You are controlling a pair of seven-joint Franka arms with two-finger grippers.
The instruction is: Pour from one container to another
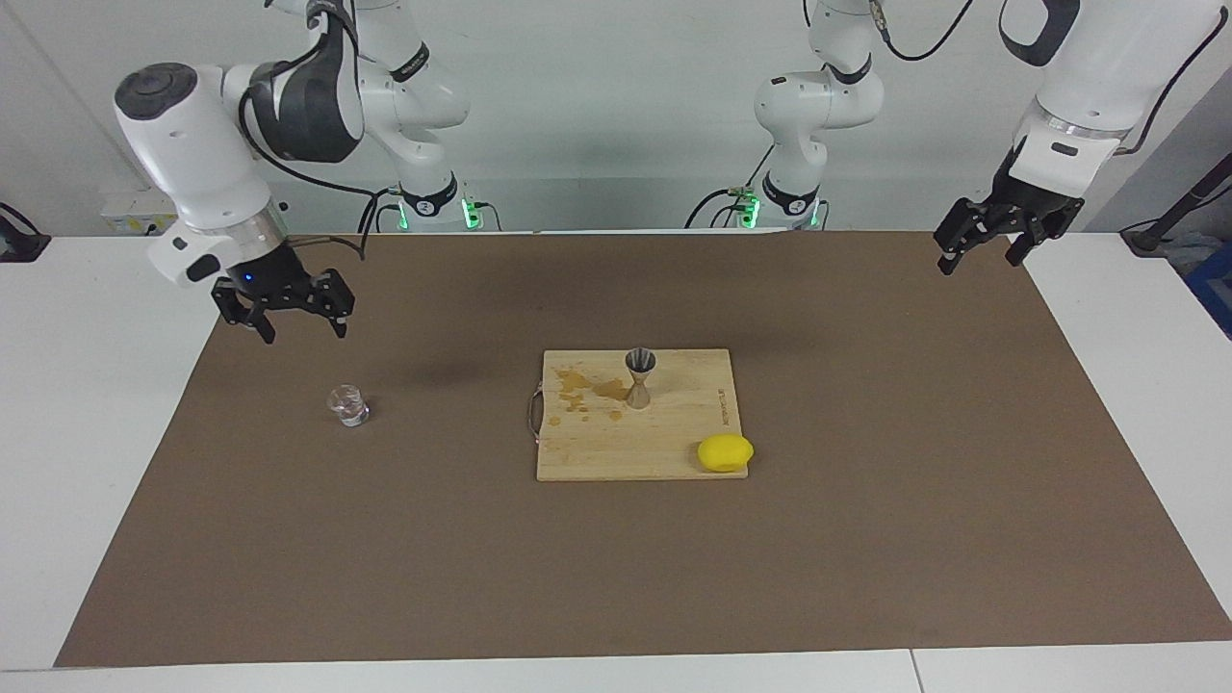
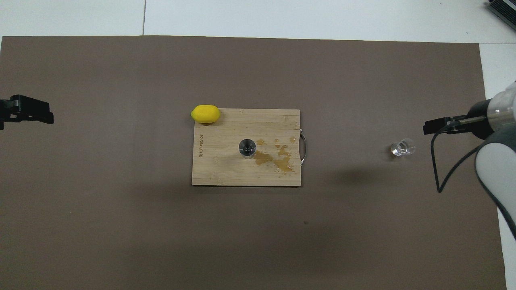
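The clear glass cup (image 1: 347,405) stands upright on the brown mat toward the right arm's end of the table; it also shows in the overhead view (image 2: 403,147). The grey steel jigger (image 1: 640,377) stands upright on the wooden cutting board (image 1: 674,438), seen from above in the overhead view (image 2: 246,147). My right gripper (image 1: 302,333) is open and empty, raised over the mat beside the cup and apart from it; it also shows in the overhead view (image 2: 437,126). My left gripper (image 1: 979,266) is open and empty, waiting raised over the mat's edge at the left arm's end.
A yellow lemon (image 1: 725,453) lies on the board's corner, farther from the robots than the jigger. Brownish spill stains (image 1: 585,390) mark the board beside the jigger. A metal handle (image 1: 532,414) sits on the board's edge facing the cup. A brown mat (image 1: 866,539) covers the table.
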